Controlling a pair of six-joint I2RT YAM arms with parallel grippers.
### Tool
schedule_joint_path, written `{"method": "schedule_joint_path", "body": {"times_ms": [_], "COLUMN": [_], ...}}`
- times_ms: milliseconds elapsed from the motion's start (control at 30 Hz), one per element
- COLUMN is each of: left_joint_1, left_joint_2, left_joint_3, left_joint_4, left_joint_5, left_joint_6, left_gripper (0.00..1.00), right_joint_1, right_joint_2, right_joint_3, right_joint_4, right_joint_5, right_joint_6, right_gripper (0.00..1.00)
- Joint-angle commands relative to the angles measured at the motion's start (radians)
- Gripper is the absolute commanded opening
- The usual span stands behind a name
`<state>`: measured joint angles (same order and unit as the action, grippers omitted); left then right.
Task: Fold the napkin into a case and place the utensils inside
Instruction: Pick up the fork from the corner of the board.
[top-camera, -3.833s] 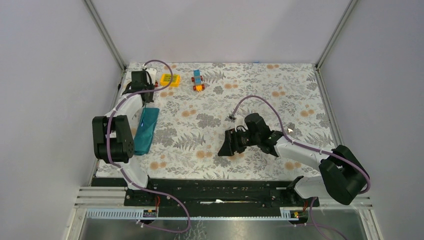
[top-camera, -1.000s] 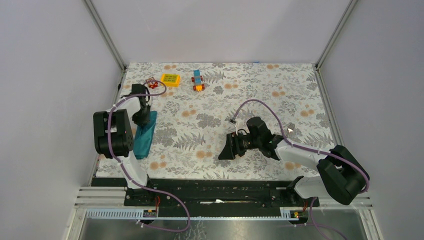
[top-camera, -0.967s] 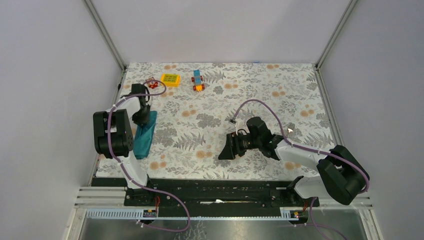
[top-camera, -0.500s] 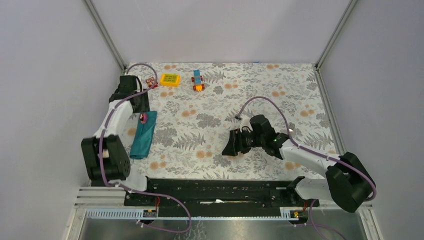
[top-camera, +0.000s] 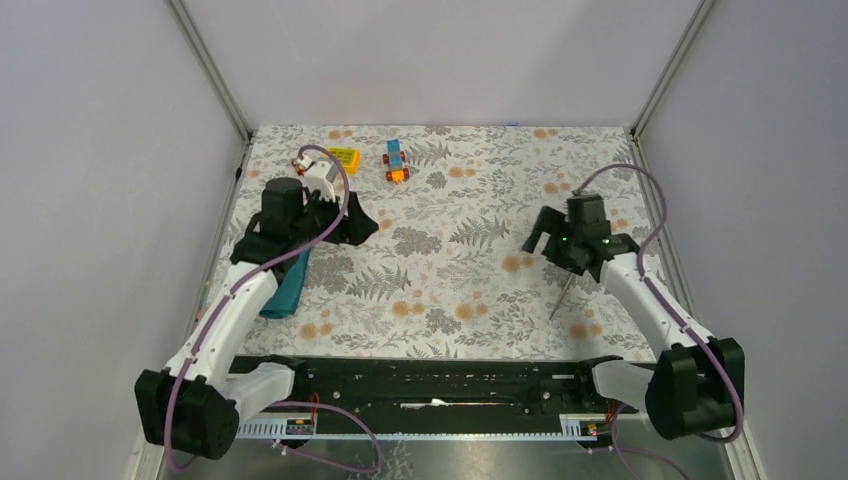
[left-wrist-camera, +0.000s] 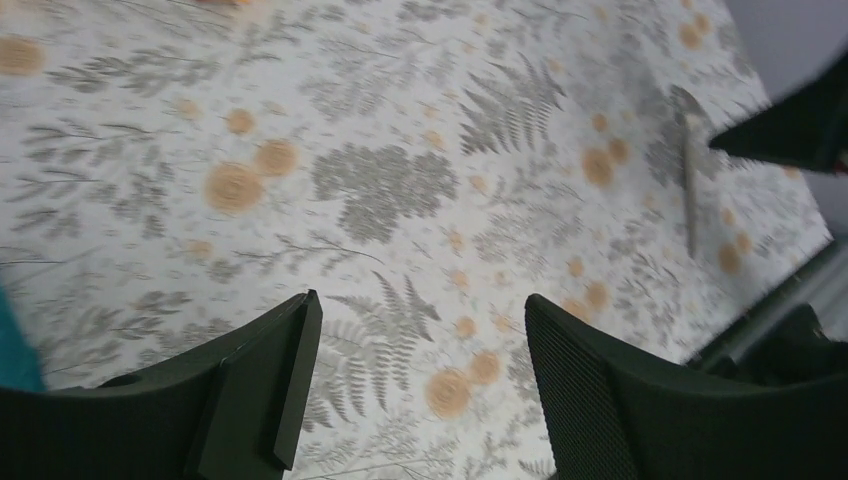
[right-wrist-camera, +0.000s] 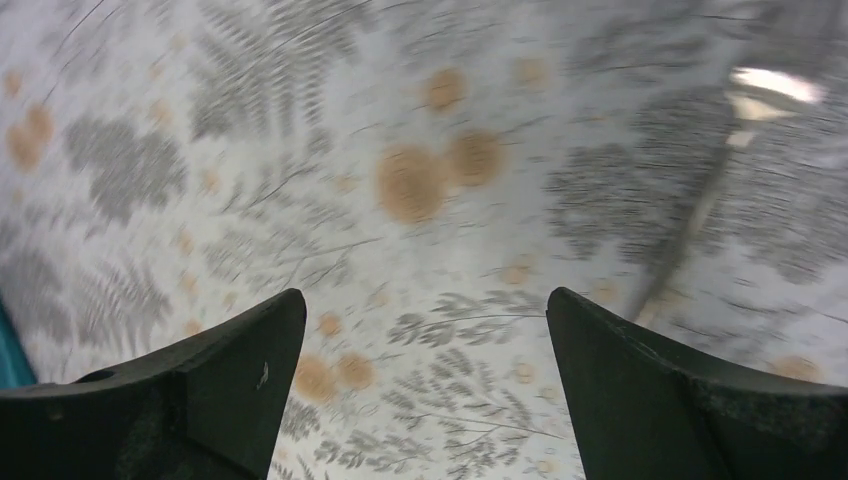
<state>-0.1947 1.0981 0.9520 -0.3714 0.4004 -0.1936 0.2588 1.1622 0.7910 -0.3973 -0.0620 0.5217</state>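
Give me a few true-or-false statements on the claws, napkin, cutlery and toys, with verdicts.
1. The left claw and right claw are both open and empty. True.
2. The napkin lies on the right of the table. False: it lies on the left, partly under the left arm.
3. The silver utensil sits inside the napkin. False: it lies bare on the table, on the right.
4. The toys sit near the far edge. True.
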Motion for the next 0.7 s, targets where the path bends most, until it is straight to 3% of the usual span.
{"method": "schedule_joint_path", "body": {"times_ms": [0, 100, 200, 467, 667], "left_joint_1": [-0.037, -0.045, -0.047, -0.046, -0.046], "left_joint_2": [-0.125, -0.180, -0.227, -0.195, -0.223], "left_joint_3": [-0.092, -0.155, -0.180, -0.107, -0.102], "left_joint_4": [0.141, 0.167, 0.136, -0.042, -0.048], "left_joint_5": [0.191, 0.246, 0.260, 0.275, 0.284], "left_joint_6": [-0.108, -0.188, -0.231, -0.253, -0.247], "left_gripper": [0.80, 0.81, 0.81, 0.82, 0.83], "right_joint_1": [-0.165, -0.226, -0.253, -0.253, -0.253], "right_joint_2": [0.076, 0.155, 0.220, 0.354, 0.350], "right_joint_3": [0.055, 0.096, 0.120, 0.103, 0.034], "right_joint_4": [-0.185, -0.222, -0.238, -0.212, -0.182], "right_joint_5": [0.118, 0.152, 0.176, 0.240, 0.229], "right_joint_6": [0.027, 0.027, 0.020, 0.006, 0.017], "right_gripper": [0.96, 0.94, 0.84, 0.62, 0.59]}}
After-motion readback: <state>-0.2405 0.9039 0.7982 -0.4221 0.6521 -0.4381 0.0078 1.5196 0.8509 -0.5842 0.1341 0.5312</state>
